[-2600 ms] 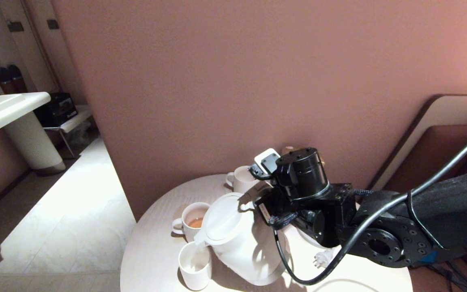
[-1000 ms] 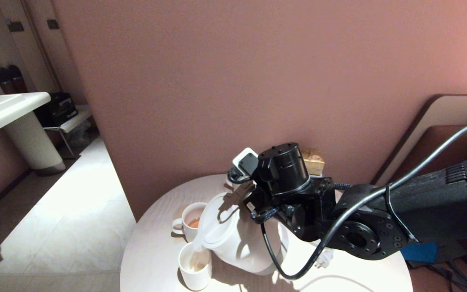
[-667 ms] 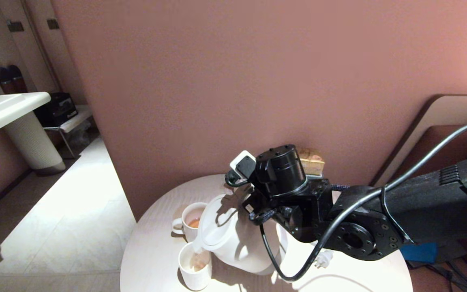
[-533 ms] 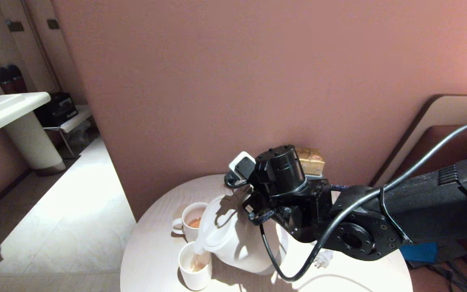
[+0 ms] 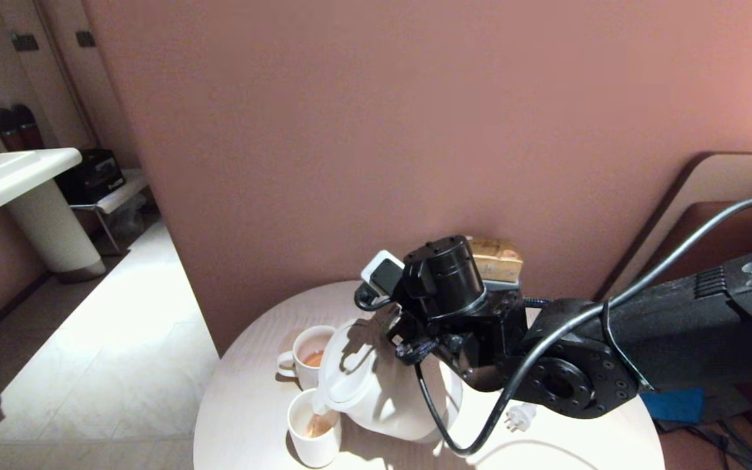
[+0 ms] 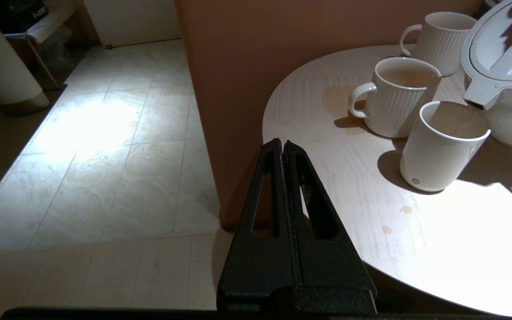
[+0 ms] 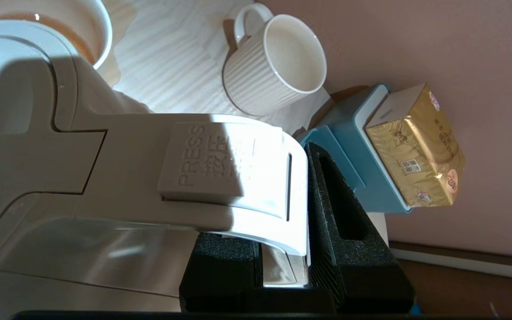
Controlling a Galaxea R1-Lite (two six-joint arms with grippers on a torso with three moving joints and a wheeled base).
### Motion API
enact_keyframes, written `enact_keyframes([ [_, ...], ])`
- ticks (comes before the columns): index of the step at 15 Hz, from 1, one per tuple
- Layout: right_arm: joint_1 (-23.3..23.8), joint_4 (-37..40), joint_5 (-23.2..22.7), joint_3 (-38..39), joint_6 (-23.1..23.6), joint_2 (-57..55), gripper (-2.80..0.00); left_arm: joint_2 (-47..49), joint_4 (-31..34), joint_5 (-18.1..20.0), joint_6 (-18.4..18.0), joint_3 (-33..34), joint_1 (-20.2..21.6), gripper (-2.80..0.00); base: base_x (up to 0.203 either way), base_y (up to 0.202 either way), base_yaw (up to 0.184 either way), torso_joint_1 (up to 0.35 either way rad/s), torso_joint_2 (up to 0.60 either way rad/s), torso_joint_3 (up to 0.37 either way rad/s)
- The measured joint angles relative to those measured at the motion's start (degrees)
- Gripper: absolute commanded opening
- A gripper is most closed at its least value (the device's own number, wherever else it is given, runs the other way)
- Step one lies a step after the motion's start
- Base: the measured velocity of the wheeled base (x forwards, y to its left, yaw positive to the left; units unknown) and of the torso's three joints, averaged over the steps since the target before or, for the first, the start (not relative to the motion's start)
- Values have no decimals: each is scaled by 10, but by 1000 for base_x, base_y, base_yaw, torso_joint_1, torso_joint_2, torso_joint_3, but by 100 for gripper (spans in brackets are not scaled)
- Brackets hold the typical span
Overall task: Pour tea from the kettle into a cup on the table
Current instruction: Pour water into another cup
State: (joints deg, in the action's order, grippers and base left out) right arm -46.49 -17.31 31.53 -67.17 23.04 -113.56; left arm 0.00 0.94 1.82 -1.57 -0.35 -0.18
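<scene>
Tea (image 5: 315, 427) pools amber in the cup (image 5: 313, 435) near our table's (image 5: 239, 418) front edge as our right gripper (image 7: 300, 195), jaws clamped on the handle, tips the kettle (image 5: 376, 391) over it, while our left gripper (image 6: 282, 146) hangs beside the table, jaws together.

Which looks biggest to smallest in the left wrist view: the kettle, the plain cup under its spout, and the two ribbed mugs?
1. Kettle, largest though cut off by the frame edge.
2. Plain cup and the nearer ribbed mug: too alike to rank.
3. Farther ribbed mug, smallest looking, but it stands farther from the camera, so that may be distance only.
</scene>
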Motion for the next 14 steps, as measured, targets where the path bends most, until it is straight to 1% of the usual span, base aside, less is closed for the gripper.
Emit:
enact_keyframes([
  [14, -7, 21, 6, -17, 15, 0, -280, 0, 0, 0, 0, 0, 0, -280, 0, 0, 0, 0, 0, 0],
])
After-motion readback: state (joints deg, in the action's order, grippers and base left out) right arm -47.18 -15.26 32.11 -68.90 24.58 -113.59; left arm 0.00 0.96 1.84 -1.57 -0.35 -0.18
